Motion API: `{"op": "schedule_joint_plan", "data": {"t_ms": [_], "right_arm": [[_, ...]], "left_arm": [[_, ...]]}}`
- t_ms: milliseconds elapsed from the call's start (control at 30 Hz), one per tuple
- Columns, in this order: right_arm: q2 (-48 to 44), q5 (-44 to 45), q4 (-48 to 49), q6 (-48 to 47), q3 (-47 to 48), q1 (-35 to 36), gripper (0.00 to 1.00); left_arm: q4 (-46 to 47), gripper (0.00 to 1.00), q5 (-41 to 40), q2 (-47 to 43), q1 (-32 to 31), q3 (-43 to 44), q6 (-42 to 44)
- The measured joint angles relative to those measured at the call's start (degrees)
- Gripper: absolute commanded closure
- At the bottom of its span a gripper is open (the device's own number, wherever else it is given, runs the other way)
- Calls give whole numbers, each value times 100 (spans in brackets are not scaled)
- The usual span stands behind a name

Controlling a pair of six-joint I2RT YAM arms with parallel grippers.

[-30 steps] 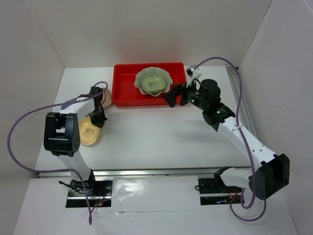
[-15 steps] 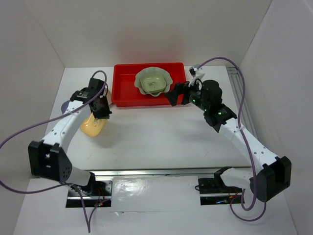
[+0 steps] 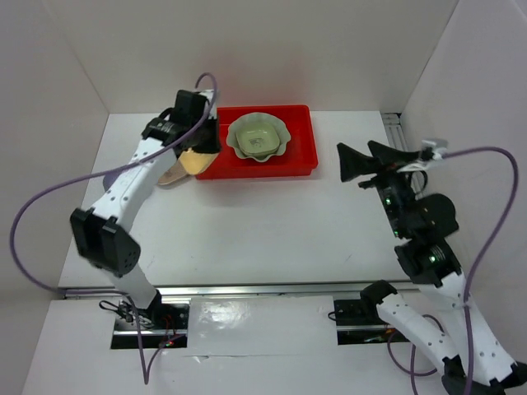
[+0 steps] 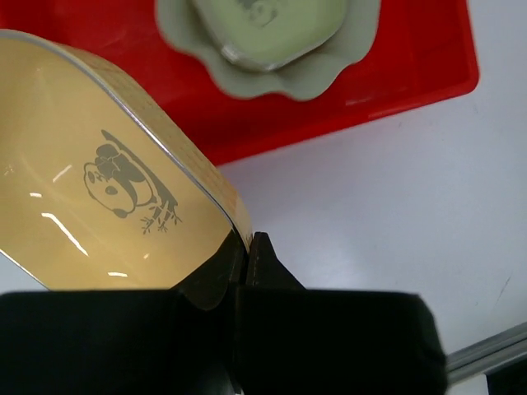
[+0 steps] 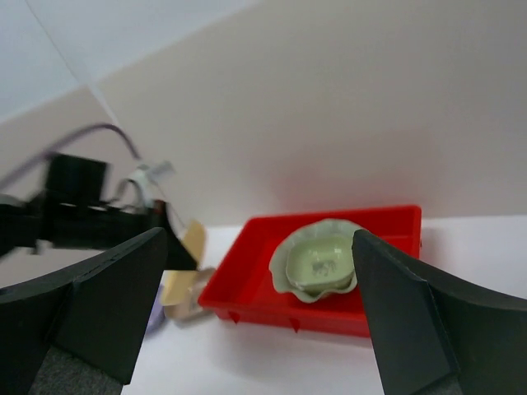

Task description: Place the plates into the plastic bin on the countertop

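Observation:
My left gripper (image 3: 202, 146) is shut on the rim of a yellow rounded-square plate (image 3: 194, 161) with a panda drawing (image 4: 107, 181). It holds the plate tilted over the left end of the red plastic bin (image 3: 300, 152). The fingers pinch the rim at the plate's right side (image 4: 245, 247). In the bin lies the large pale-green scalloped plate (image 3: 280, 136) with a small green plate (image 3: 257, 140) nested in it, also in the right wrist view (image 5: 319, 262). My right gripper (image 3: 352, 160) is open and empty, raised to the right of the bin and facing it (image 5: 259, 304).
A tan plate (image 3: 170, 175) lies on the white countertop (image 3: 263, 222) just left of the bin; the right wrist view shows it (image 5: 177, 290) with a lavender one (image 5: 153, 318) beside it. White walls stand on three sides. Purple cables hang from both arms.
My left arm lifted the yellow plate from the front left of the table and carried it up to the bin's left end. My right arm drew back from the bin to the right and rose.

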Motion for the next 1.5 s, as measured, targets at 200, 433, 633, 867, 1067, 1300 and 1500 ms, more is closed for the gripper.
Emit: {"op": "schedule_joint_plan", "data": {"t_ms": [200, 433, 633, 867, 1067, 1300, 1500], "right_arm": [[-767, 313, -42, 13, 33, 0, 0], [-621, 256, -310, 11, 59, 0, 0], [-485, 168, -461, 13, 44, 0, 0], [-485, 101, -487, 13, 15, 0, 0], [-529, 70, -525, 13, -68, 0, 0], [-608, 68, -555, 13, -129, 0, 0], [-619, 66, -560, 13, -136, 0, 0]], "left_arm": [[435, 100, 385, 1851, -380, 1690, 686], [588, 100, 745, 3200, -573, 3305, 1150], [872, 100, 892, 3458, -560, 3523, 1279], [1300, 100, 986, 3609, -549, 3554, 1228], [1644, 100, 977, 3818, -549, 3550, 946], [1891, 100, 881, 3923, -549, 3475, 629], [2079, 93, 804, 4028, -549, 3467, 483]]}}
